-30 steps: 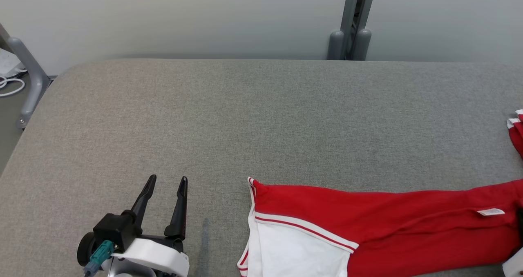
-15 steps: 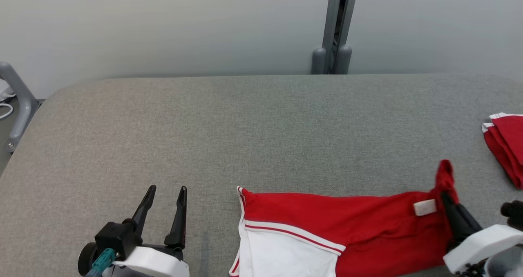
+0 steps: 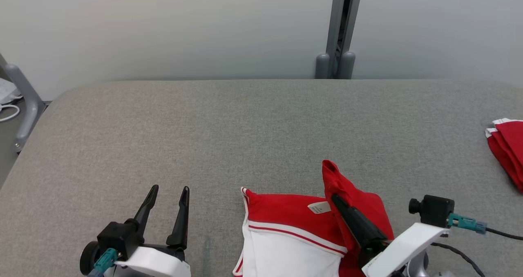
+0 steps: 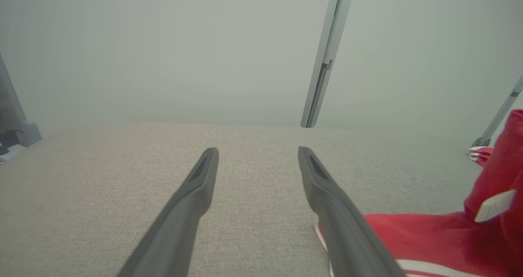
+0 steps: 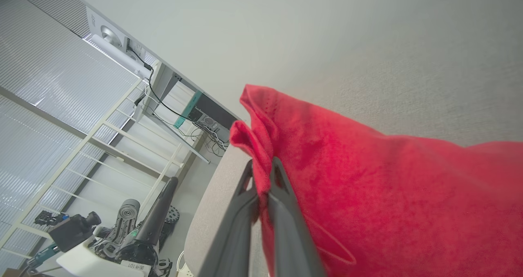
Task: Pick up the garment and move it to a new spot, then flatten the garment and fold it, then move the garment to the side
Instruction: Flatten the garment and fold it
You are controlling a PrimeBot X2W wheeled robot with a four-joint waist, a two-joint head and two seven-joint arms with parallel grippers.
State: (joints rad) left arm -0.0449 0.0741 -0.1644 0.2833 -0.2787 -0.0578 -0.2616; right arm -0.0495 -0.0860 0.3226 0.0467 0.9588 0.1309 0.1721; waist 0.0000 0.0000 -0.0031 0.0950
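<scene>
The garment (image 3: 294, 232) is red with white panels and red-white trim, lying at the near edge of the grey table (image 3: 245, 126). My right gripper (image 3: 336, 198) is shut on a raised red edge of it, lifting a fold above the rest; the right wrist view shows the fingers (image 5: 282, 211) pinching the red cloth (image 5: 367, 195). A white label (image 3: 319, 207) shows on the fabric. To the garment's left, my left gripper (image 3: 169, 191) hovers open over bare table with nothing between its fingers (image 4: 327, 195); the garment (image 4: 429, 236) lies to their right.
Another folded red-and-white garment (image 3: 504, 148) lies at the table's right edge. A grey post (image 3: 338, 32) stands behind the table against the pale wall. A grey frame leg (image 3: 22, 101) and white cables are off the table's left end.
My right gripper has carried the garment's pinched end leftward over the rest, so the long red stretch is now doubled over. The left gripper has stayed put, open. The camera shifted slightly.
</scene>
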